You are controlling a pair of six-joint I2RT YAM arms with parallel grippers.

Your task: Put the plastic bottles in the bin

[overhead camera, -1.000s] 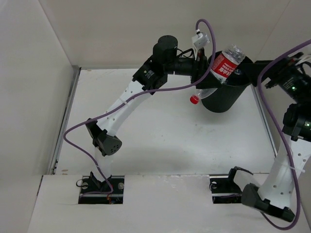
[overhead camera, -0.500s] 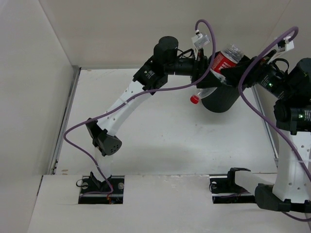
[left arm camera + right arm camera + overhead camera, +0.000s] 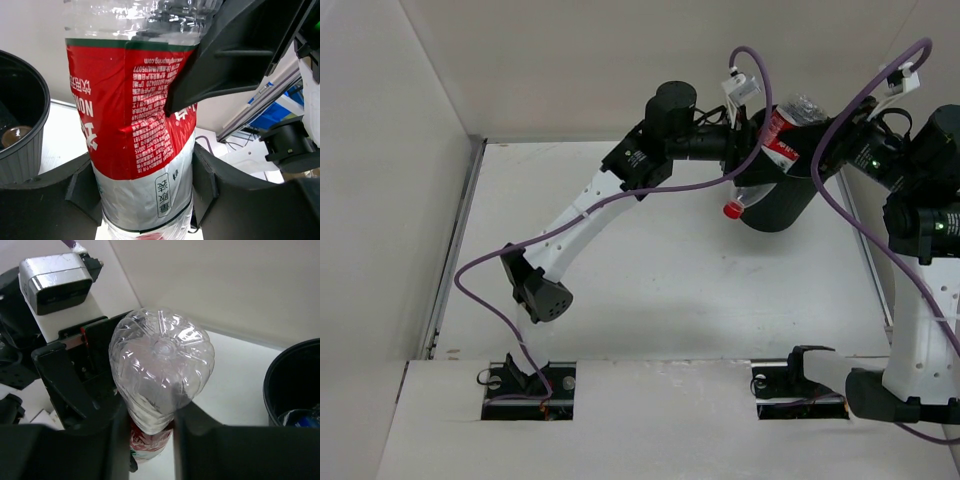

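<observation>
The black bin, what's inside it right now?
Inside the bin: a clear-and-blue piece and a brownish round object. Its wall and the red-label bottle hide the rest.

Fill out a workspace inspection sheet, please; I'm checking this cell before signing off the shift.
Surface: white table, nothing spilled.
Job's things: red-label bottle tilted cap-down beside black bin; blue-labelled item inside the bin.
Clutter: nothing seen.
Jaws: left jaws and right jaws both shut on the red-label bottle.
Cables: purple cable loops along each arm.
Surroundings: white walls around the table.
</observation>
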